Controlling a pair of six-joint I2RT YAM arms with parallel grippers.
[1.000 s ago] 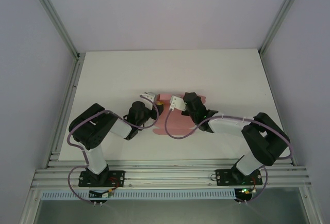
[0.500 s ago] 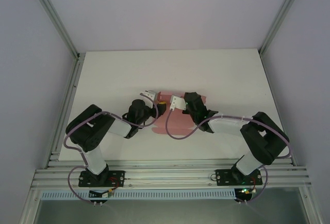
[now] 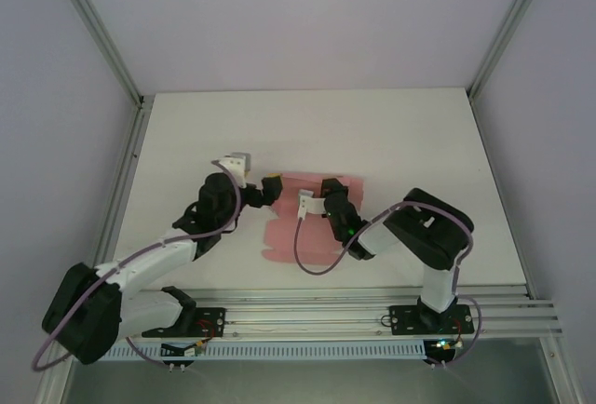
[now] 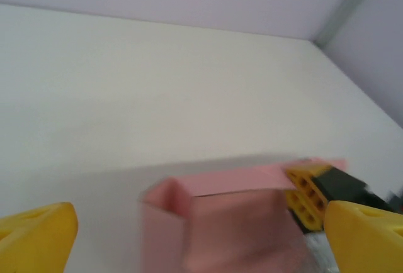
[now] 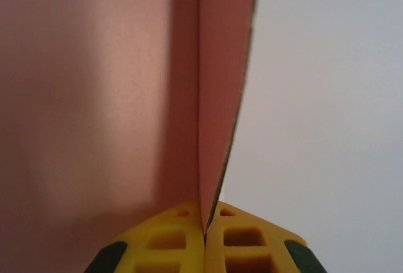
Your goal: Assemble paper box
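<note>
the pink paper box is seen lying on the middle of the table, its raised flap being pinched by the closed right fingers, while the left fingers are spread wide apart beside it.

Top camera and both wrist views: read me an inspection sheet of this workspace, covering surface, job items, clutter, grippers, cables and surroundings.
Surface: white table, no marks seen.
Job's things: pink paper box, partly folded, with walls raised at its far end; the near part looks flat.
Clutter: nothing seen.
Grippers: left gripper has its jaws wide open, facing the box's raised corner; right gripper has its jaws shut on a standing flap of the box.
Cables: right arm's purple cable loops over the box; left arm's purple cable runs along its arm.
Surroundings: aluminium frame and plain pale walls.
</note>
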